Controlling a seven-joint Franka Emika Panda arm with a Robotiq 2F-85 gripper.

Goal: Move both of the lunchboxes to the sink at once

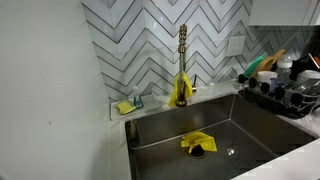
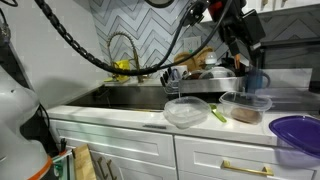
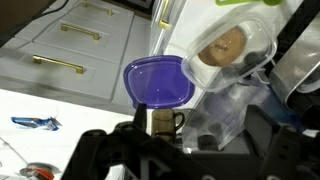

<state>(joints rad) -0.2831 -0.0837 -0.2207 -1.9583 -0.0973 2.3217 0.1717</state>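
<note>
Two clear lunchboxes stand on the white counter in an exterior view: an empty one [image 2: 185, 112] and, beside it, one holding something brown [image 2: 245, 106]. The wrist view shows the brown-filled one [image 3: 232, 45] at top right. My gripper [image 2: 248, 62] hangs behind that lunchbox, apart from it. In the wrist view its dark fingers [image 3: 180, 142] stand wide apart, open. The steel sink [image 1: 255, 125] lies under a gold faucet [image 1: 182, 60], with a yellow cloth [image 1: 197, 142] at its drain. The sink also shows in the other exterior view [image 2: 130, 97].
A purple lid [image 2: 297, 135] lies at the counter's edge, also in the wrist view [image 3: 158, 80]. A green item [image 2: 217, 114] lies between the lunchboxes. A full dish rack [image 1: 285, 90] stands beside the sink. A brown mug [image 3: 165, 122] and clear plastic [image 3: 225, 110] lie below the wrist.
</note>
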